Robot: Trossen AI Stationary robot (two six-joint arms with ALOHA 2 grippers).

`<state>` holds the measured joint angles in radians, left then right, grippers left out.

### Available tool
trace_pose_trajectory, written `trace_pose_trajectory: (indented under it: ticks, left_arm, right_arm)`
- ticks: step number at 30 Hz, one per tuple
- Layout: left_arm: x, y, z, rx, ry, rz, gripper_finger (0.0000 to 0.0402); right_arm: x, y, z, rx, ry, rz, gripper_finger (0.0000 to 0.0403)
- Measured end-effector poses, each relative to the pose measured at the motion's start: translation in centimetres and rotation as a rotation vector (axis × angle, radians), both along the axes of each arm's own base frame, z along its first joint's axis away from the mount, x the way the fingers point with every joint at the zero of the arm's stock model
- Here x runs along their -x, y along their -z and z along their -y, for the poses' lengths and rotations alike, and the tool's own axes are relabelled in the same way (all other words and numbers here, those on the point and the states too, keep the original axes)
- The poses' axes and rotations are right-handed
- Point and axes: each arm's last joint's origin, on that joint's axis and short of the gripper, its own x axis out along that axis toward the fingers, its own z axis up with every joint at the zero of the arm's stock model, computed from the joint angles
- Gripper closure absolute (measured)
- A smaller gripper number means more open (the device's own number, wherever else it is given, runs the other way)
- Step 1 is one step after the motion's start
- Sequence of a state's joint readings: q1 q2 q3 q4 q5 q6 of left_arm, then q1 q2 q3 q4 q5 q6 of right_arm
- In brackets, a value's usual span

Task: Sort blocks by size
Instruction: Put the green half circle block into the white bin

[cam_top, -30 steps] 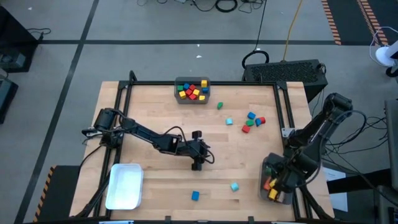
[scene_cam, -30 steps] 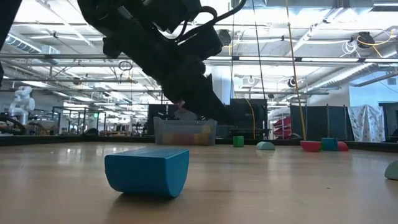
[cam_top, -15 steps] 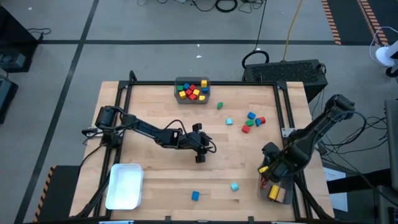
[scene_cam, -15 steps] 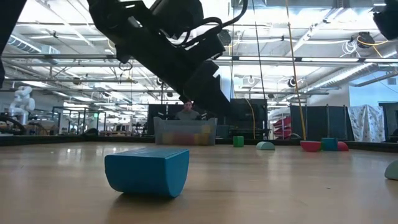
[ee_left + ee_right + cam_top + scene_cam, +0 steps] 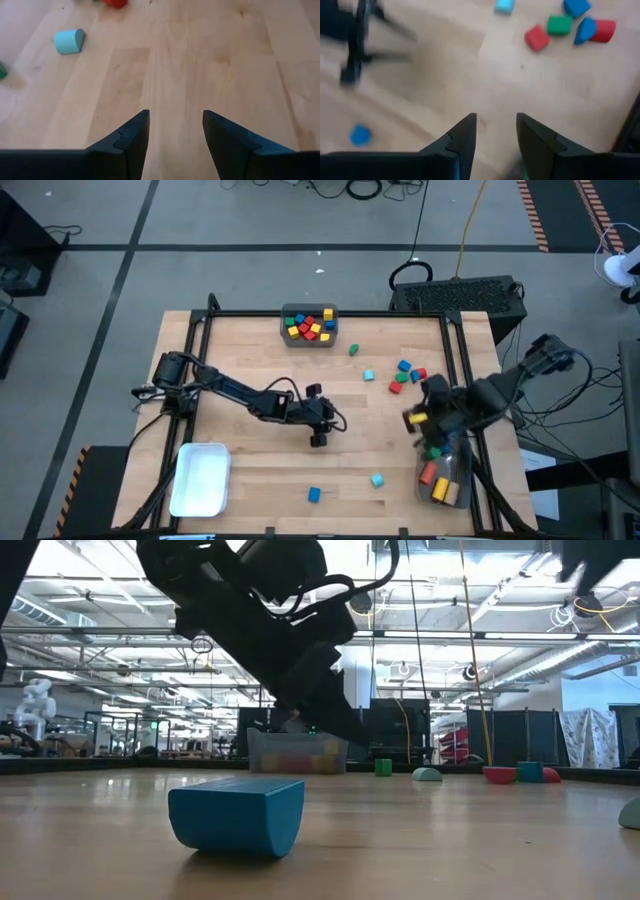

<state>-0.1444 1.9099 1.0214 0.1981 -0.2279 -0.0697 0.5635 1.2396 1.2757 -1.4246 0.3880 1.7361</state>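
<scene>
— So what had changed on the right side?

— Well, the right gripper (image 5: pixel 495 120) had left the clear bin (image 5: pixel 452 492) at the near right corner and swung out over the table (image 5: pixel 250 360), toward the loose cluster (image 5: pixel 407 376) of red, green and blue blocks at the far right. Its fingers were closed on a yellow block.

— Meaning a drop was done?

— No. Orange, red and yellow pieces lay in that bin, and the gripper was carrying the yellow block away from it.

— And the left?

— The left gripper (image 5: pixel 175 117) hung over bare wood mid-table and had barely shifted. Its fingers were apart and empty. A cyan block (image 5: pixel 69 41) lay farther off in its wrist view.

— Where did the other blocks sit?

— The grey bin (image 5: pixel 309 311) at the far edge held small red, yellow and blue ones. A green block (image 5: pixel 353 350) lay alone near it. A blue block (image 5: pixel 314 494) and another cyan block (image 5: pixel 377 479) sat near the front edge. The white bin (image 5: pixel 200 478), near left, held no blocks that I could see.

— Anything you couldn't make out?

— The right arm covered part of the clear bin, so its full contents were hidden. The sizes of the pieces in the grey bin were too small to compare. From table height, the left arm blocked much of the far side.
</scene>
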Motion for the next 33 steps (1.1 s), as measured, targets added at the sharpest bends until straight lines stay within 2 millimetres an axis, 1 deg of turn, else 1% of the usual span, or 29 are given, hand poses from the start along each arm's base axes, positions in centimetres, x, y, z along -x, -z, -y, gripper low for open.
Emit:
trace_pose_trajectory:
  ticks: [3,5,8,14,18,21,24,28,33]
  left_arm:
    - [0.0,0.0,0.0,0.003,-0.001,0.003,0.0214]
    - [0.0,0.0,0.0,0.003,-0.002,0.003,0.0214]
    - [0.0,0.0,-0.2,-0.002,-0.011,0.003,0.0214]
    - [-0.1,0.0,-1.2,-0.003,-0.039,0.004,0.0214]
    - [-0.3,-0.1,-2.3,-0.002,-0.07,0.012,0.0214]
    - [-0.4,-0.1,-4.1,0.0,-0.114,0.019,0.0214]
    - [-0.5,-0.2,-6.3,0.083,-0.146,0.033,0.0214]
    - [-0.2,-0.2,-9.9,0.127,-0.227,0.046,0.0214]
    - [0.0,-0.8,-13.5,0.144,-0.293,0.11,0.0214]
  right_arm:
    - [-1.0,-0.1,1.4,0.003,0.083,0.018,0.0282]
    - [-2.0,0.3,2.0,0.006,0.091,-0.007,0.0282]
    - [-3.9,1.3,2.4,-0.025,0.093,-0.039,0.0283]
    - [-8.9,4.2,1.9,-0.099,0.05,-0.032,0.0283]
    - [-11.5,6.8,1.9,-0.186,-0.041,-0.105,0.0283]
    - [-12.8,8.6,2.5,-0.204,-0.1,-0.175,0.0283]
    - [-13.6,10.0,3.5,-0.222,-0.163,-0.24,0.0283]
    - [-13.7,10.7,5.3,-0.207,-0.215,-0.32,0.0283]
    - [-13.5,10.9,8.9,-0.174,-0.264,-0.39,0.0283]
